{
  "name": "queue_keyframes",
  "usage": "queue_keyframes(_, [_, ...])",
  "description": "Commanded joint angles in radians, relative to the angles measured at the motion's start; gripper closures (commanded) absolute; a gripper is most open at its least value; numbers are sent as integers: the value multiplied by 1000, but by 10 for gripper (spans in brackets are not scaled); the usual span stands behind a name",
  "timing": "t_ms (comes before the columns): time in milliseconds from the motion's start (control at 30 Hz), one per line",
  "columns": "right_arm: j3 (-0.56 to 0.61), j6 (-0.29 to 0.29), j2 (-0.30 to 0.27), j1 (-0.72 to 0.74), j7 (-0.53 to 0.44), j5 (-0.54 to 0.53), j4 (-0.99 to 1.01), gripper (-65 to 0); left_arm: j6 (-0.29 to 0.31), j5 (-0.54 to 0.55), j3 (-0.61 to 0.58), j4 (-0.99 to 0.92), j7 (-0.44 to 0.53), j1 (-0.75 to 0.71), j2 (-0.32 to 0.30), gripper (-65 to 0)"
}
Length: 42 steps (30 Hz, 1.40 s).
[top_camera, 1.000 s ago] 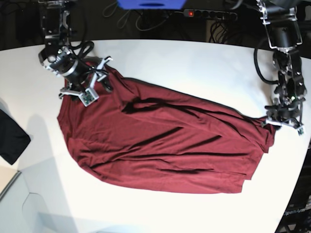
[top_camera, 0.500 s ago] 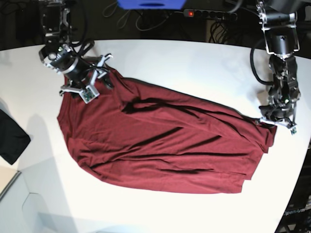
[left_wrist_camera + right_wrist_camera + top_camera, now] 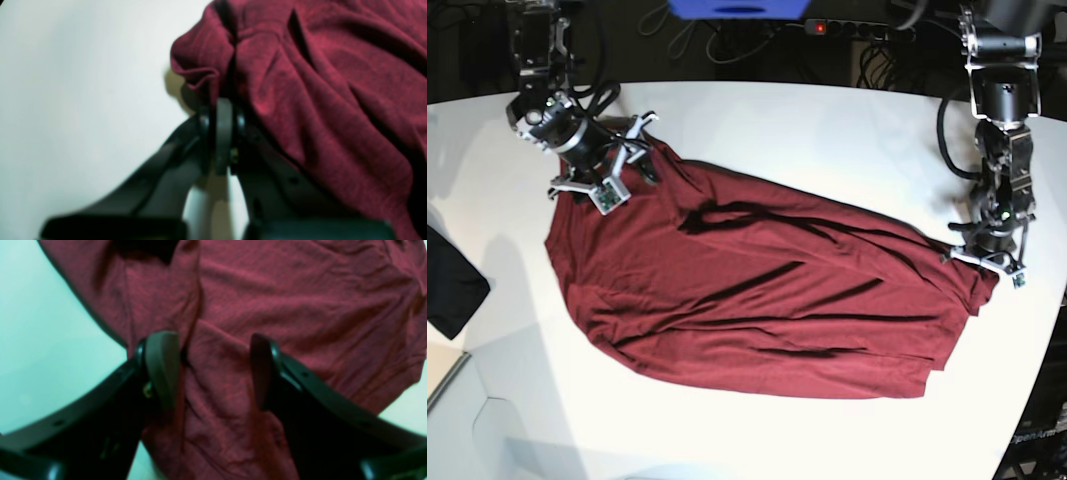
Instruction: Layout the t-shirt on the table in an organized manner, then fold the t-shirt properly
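White table (image 3: 827,130), unmarked maroon t-shirt (image 3: 757,290)

Blue object (image 3: 738,8) past far edge, black power strip (image 3: 859,30), dark cloth (image 3: 452,281) at left

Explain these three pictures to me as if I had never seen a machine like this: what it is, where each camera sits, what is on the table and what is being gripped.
This is a robot with two arms, each ending in a two-fingered gripper. One picture looks down on the whole scene from above; the other two come from small cameras mounted at each wrist, looking along the fingers. On the white table lies a dark red t-shirt, spread out but wrinkled. The left gripper, on the right side of the overhead picture, is shut on an edge of the shirt; its wrist camera shows the fingers pressed together with cloth bunched at the tips. The right gripper is open, its fingers apart with shirt fabric between them, holding nothing.
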State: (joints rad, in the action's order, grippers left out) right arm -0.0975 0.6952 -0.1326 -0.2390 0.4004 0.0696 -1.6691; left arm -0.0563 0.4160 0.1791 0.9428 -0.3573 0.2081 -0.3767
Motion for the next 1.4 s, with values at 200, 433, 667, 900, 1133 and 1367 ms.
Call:
queue_keyframes(200, [-3,3,-8,-13,-21,-17,-55,-344,-7,1,4,150,-32,-69,-66,-1])
queue_keyframes(433, [-29,3,-29,-32,-24,-18,-59,-344,-7,2,50,259,-32,-158,-118,-1])
queue_keyframes(667, [-63,3,-29,-61,-24,-20,-61,-347,-7,-2,133,361,-33,-243,-121,-1])
queue_keyframes(900, [-63,3,-23,-136,-24,-21,-138,-361,-7,-6,133,390,-33,-279,-121,-1])
queue_keyframes(1133, [-60,3,-14,-184,-21,-23,-191,-381,-7,-6,133,379,-33,-279,-120,-1])
queue_keyframes(1367, [-9,3,-2,-199,-24,-23,-136,-380,-7,-6,132,379,-33,-278,-120,-1])
